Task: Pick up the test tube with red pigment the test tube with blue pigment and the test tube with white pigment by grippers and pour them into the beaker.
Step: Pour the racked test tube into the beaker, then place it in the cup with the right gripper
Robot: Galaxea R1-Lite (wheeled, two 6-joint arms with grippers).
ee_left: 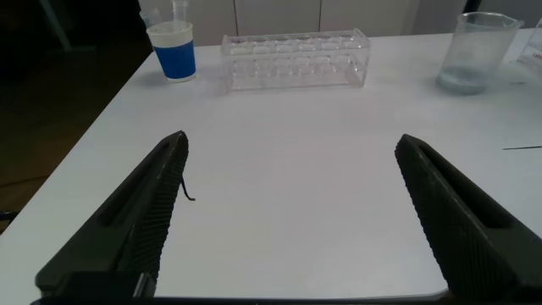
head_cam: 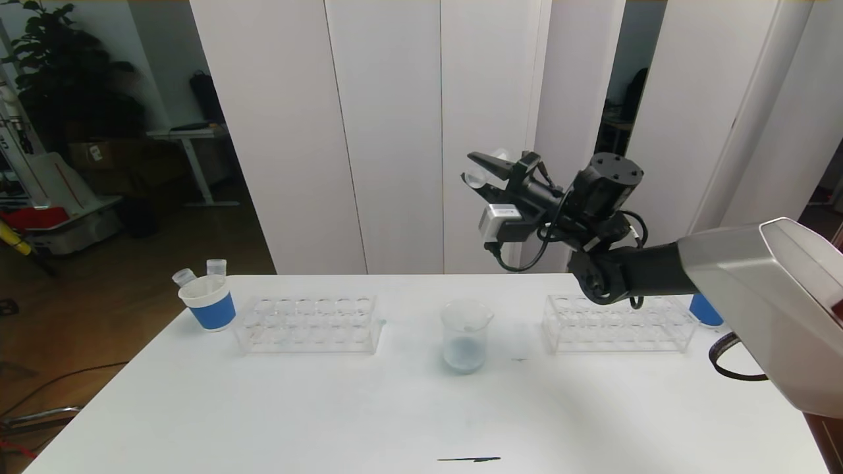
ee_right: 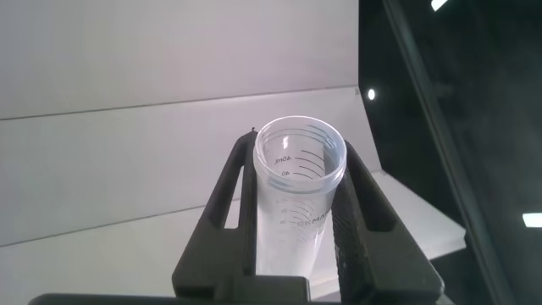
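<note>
My right gripper (head_cam: 484, 172) is raised high above the table, above and a little right of the beaker, and is shut on a clear graduated test tube (ee_right: 298, 195). The tube's open mouth points toward the wrist, and I see no pigment in it. In the head view the tube (head_cam: 475, 176) shows only partly between the fingers. The clear glass beaker (head_cam: 466, 336) stands mid-table with pale bluish liquid at its bottom; it also shows in the left wrist view (ee_left: 478, 51). My left gripper (ee_left: 291, 142) is open and empty over the near table. No tube with blue, white or red liquid is in view.
Two empty clear tube racks stand left (head_cam: 308, 322) and right (head_cam: 619, 322) of the beaker. A white-and-blue paper cup (head_cam: 209, 303) at the far left holds two clear tubes (head_cam: 216, 266). Another blue cup (head_cam: 705, 309) sits behind my right arm. A black mark (head_cam: 469, 459) lies near the front edge.
</note>
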